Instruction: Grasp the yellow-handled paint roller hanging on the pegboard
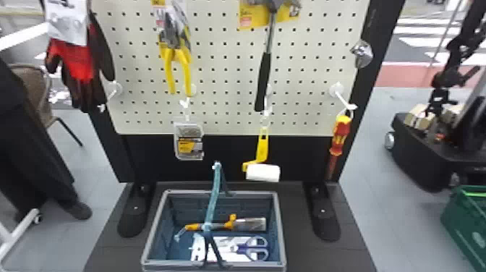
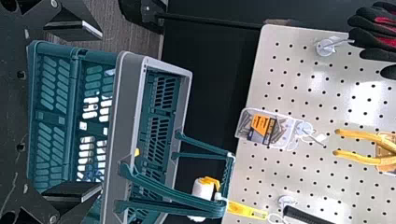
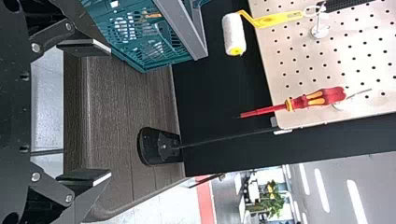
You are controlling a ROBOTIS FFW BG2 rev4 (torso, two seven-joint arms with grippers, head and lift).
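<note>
The paint roller hangs from a white hook at the lower middle of the pegboard (image 1: 224, 68). Its yellow handle (image 1: 262, 144) points up and its white roller (image 1: 263, 172) hangs just below the board, above the basket's far right corner. In the left wrist view the roller (image 2: 202, 191) sits behind the basket handle. The right wrist view has the paint roller (image 3: 232, 33) off to one side. My left gripper (image 2: 98, 111) is open, well short of the board, facing the basket. Likewise open, my right gripper (image 3: 109, 111) hovers over the dark table with nothing in it.
A grey and teal basket (image 1: 278, 224) holds scissors and a knife, its handle (image 1: 214, 195) upright. On the board hang yellow pliers (image 1: 176, 61), a hammer (image 1: 263, 77), a red screwdriver (image 1: 339, 139), a screw packet (image 1: 188, 141) and gloves (image 1: 77, 68). Black stand feet (image 1: 323, 215) flank the basket.
</note>
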